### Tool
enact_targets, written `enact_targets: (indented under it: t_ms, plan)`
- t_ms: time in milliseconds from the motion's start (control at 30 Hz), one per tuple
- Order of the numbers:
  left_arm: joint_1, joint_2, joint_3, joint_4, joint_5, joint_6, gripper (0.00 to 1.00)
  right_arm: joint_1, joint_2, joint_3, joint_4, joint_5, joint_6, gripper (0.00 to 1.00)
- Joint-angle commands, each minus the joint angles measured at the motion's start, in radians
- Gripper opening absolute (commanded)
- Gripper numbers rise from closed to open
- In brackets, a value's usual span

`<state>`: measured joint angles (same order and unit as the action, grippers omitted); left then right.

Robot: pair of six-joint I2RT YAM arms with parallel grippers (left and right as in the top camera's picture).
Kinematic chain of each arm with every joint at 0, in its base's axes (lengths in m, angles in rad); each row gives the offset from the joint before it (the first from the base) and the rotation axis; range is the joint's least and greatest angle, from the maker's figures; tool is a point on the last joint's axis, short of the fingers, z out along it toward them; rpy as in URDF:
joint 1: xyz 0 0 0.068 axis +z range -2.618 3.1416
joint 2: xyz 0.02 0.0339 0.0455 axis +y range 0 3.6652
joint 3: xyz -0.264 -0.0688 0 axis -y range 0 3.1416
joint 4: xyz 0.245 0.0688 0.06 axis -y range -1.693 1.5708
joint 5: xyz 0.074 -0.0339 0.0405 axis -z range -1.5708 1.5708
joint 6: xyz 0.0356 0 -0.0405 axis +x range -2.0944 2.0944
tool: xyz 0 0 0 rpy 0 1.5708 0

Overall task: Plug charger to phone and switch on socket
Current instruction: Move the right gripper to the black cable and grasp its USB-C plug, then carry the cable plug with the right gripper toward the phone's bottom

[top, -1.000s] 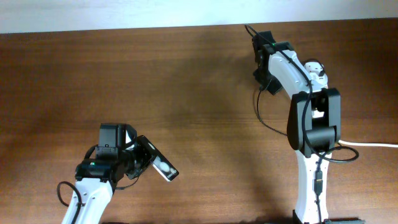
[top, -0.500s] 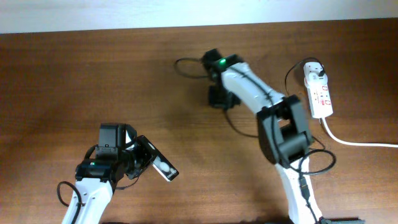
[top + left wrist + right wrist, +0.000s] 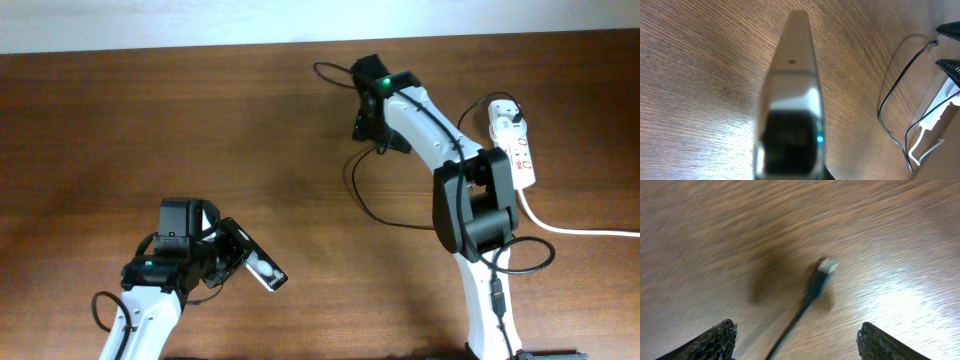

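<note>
My left gripper point(image 3: 232, 258) is shut on the black phone point(image 3: 265, 271) and holds it tilted at the lower left. In the left wrist view the phone point(image 3: 790, 95) is a blurred edge-on shape filling the middle. The charger's thin black cable point(image 3: 362, 195) loops across the table's middle. Its white adapter point(image 3: 506, 113) sits in the white socket strip point(image 3: 519, 158) at the right. My right gripper point(image 3: 366, 122) is at the upper middle. In the right wrist view its fingers point(image 3: 797, 327) are wide open, with the cable's plug tip point(image 3: 827, 266) just ahead and the cable running back between them.
The socket's thick white cord point(image 3: 585, 231) runs off to the right edge. The table's far edge meets a white wall point(image 3: 200, 25). The right arm's own black cables point(image 3: 520, 262) hang near its base.
My right arm swung left from the far right, uncovering the socket strip, then moved back a little up and right. The black cable shifted with it. The left arm and phone stayed still.
</note>
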<state>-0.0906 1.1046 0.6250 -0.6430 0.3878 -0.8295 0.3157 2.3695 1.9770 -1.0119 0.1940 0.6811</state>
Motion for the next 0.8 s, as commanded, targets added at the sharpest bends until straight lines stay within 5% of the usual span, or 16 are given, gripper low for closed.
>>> enact_targets:
  t_ms: [0,433,567,667,767]
  plan:
    - [0.003,-0.004,0.011,0.005,0.008,0.016,0.0,0.004,0.023,0.018,0.004,0.02,0.035,0.8]
    - [0.003,-0.004,0.011,0.005,0.008,0.016,0.0,0.005,0.089,0.016,-0.01,-0.132,0.042,0.4]
    - [0.003,-0.004,0.011,0.004,0.012,0.016,0.0,0.005,0.089,0.016,0.006,-0.13,0.042,0.25]
    - [0.003,-0.004,0.011,0.001,0.012,-0.008,0.0,0.005,0.089,0.016,0.006,-0.131,0.04,0.04]
    - [0.003,-0.004,0.011,0.0,0.019,-0.008,0.0,0.003,0.083,0.017,-0.028,-0.139,0.0,0.04]
